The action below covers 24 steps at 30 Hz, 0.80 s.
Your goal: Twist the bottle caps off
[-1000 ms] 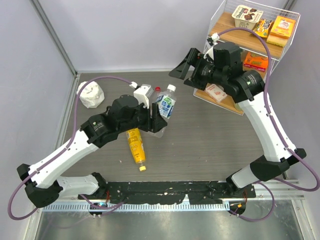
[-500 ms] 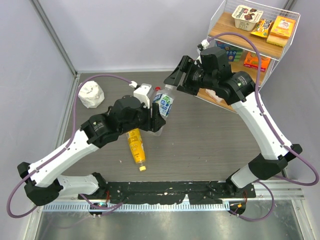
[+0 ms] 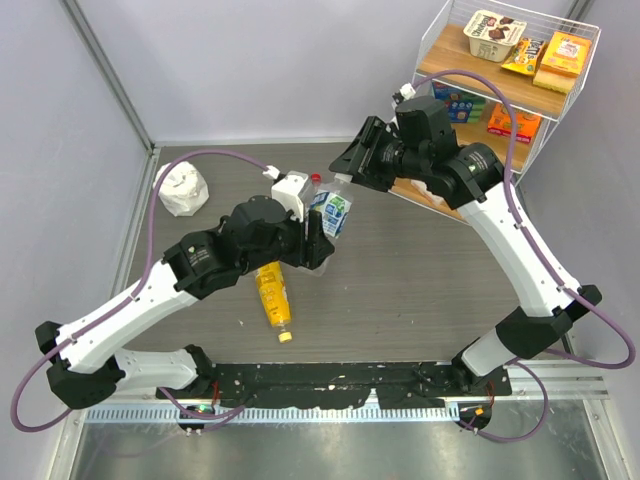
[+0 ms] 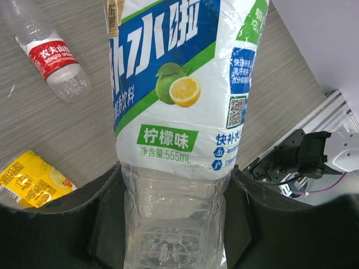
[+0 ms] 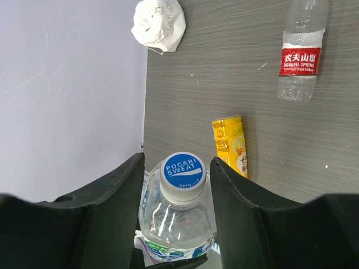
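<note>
Pale blue cap (image 5: 182, 171) sits between the fingers (image 5: 120, 193) of the right gripper (image 5: 178, 159)

Blue-white cap (image 5: 182, 171), yellow bottle (image 5: 231, 143), red label (image 5: 300, 61) on clear bottle (image 5: 305, 17).

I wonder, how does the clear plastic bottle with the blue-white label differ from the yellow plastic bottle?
The clear blue-white-labelled plastic bottle is held roughly upright in the left claw; the yellow plastic bottle lies flat on the table, ungripped. The clear bottle's body is see-through; the yellow bottle looks yellow throughout. The right claw flanks the clear bottle's blue-white cap; no claw touches the yellow bottle. Both carry printed labels.
</note>
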Motion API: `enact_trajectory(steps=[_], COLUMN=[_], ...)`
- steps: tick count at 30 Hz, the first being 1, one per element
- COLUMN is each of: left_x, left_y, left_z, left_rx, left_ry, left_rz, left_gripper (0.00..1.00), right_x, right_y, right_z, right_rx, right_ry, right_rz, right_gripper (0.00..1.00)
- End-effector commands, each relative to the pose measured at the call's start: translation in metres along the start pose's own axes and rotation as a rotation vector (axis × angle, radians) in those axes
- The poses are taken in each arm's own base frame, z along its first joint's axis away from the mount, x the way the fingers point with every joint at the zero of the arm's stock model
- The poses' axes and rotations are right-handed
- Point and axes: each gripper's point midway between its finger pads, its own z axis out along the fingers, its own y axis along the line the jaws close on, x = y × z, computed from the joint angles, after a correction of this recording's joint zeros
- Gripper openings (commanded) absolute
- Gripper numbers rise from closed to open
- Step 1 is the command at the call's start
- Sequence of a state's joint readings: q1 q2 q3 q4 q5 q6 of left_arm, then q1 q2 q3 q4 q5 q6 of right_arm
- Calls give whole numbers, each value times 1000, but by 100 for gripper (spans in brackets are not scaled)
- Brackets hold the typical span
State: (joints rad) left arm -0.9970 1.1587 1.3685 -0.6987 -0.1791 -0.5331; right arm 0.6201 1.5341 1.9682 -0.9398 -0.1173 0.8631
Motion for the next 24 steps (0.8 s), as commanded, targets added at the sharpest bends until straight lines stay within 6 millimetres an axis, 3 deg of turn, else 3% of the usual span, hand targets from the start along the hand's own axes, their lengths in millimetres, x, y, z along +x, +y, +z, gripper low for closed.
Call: enact_trajectory(steps=[1, 7, 12, 18, 24], left_x=[-19, -20, -18, -24, -34], left_y=[-8, -11, -12, -17, -31], left_z=[-5, -3, -4, -14, -30], left_rx=[13, 7, 10, 51, 135], left_ry=[-58, -54, -57, -96, -135], left_rz=[14, 30, 22, -11, -41], left_gripper=[32, 33, 33, 34, 32], right_x=[-5, -5, -4, -10, -2], right_y=[13, 13, 14, 37, 61], right_z=[-3, -3, -3, -22, -32], right_rx=[-48, -55, -79, -225, -378], right_ry=[-21, -22, -22, -87, -47], right_rz=[4, 9, -5, -95, -170], right_gripper=[51, 31, 2, 2, 2])
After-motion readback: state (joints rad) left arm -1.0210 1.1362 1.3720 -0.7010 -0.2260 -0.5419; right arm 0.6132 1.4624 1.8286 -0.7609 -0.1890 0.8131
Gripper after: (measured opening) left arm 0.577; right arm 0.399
